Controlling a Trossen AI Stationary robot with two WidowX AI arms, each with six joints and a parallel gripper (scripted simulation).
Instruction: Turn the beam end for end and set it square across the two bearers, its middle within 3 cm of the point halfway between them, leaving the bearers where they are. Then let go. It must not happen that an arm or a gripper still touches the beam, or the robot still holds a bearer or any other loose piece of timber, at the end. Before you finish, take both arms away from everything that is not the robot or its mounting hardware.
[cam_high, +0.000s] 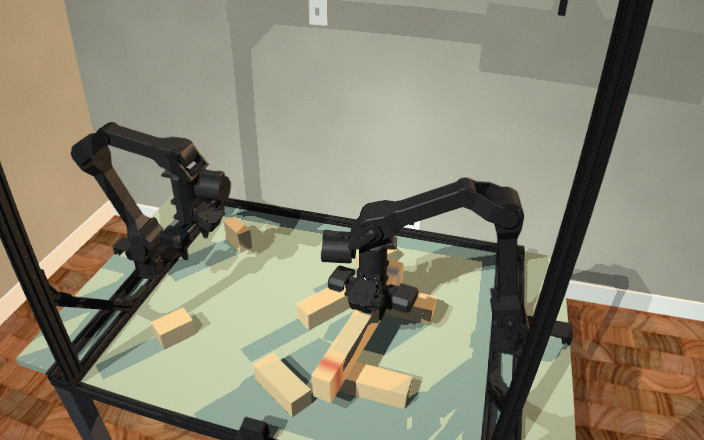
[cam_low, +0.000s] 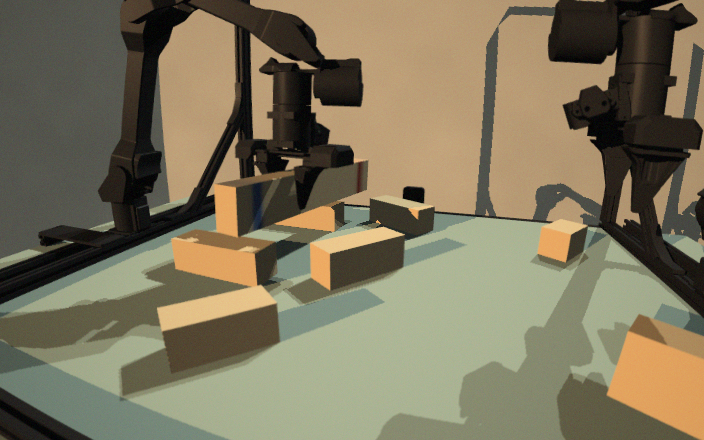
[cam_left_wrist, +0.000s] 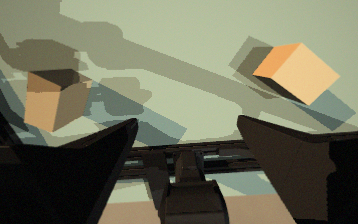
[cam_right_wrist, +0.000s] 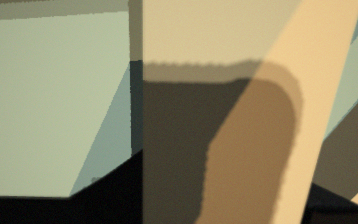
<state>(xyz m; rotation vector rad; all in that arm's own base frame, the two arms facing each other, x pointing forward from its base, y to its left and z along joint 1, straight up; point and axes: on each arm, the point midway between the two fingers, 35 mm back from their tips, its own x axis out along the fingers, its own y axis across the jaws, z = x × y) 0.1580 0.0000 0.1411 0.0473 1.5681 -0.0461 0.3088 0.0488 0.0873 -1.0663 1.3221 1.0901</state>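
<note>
The beam (cam_high: 346, 343) (cam_low: 275, 199) (cam_right_wrist: 190, 40) is a long pale wooden bar with a red band near one end and a blue band near the other. My right gripper (cam_high: 371, 307) (cam_low: 306, 181) is shut on it near its middle and holds it above the table, over several wooden blocks. The red-banded end hangs between two blocks at the front, one to its left and one reaching out from under it to the right (cam_high: 385, 385). Two more blocks (cam_high: 320, 307) (cam_high: 421, 306) lie beside the gripper. I cannot tell which blocks are the bearers. My left gripper (cam_high: 205, 220) (cam_low: 635, 202) (cam_left_wrist: 187, 121) is open and empty, high at the table's far left corner.
Two small cubes lie near the left arm, one (cam_high: 237, 233) (cam_left_wrist: 52, 100) (cam_low: 659, 373) at the back and one (cam_high: 173, 326) (cam_left_wrist: 297, 72) (cam_low: 563, 239) further forward. A black frame (cam_high: 581, 217) rims the green table (cam_high: 233, 290).
</note>
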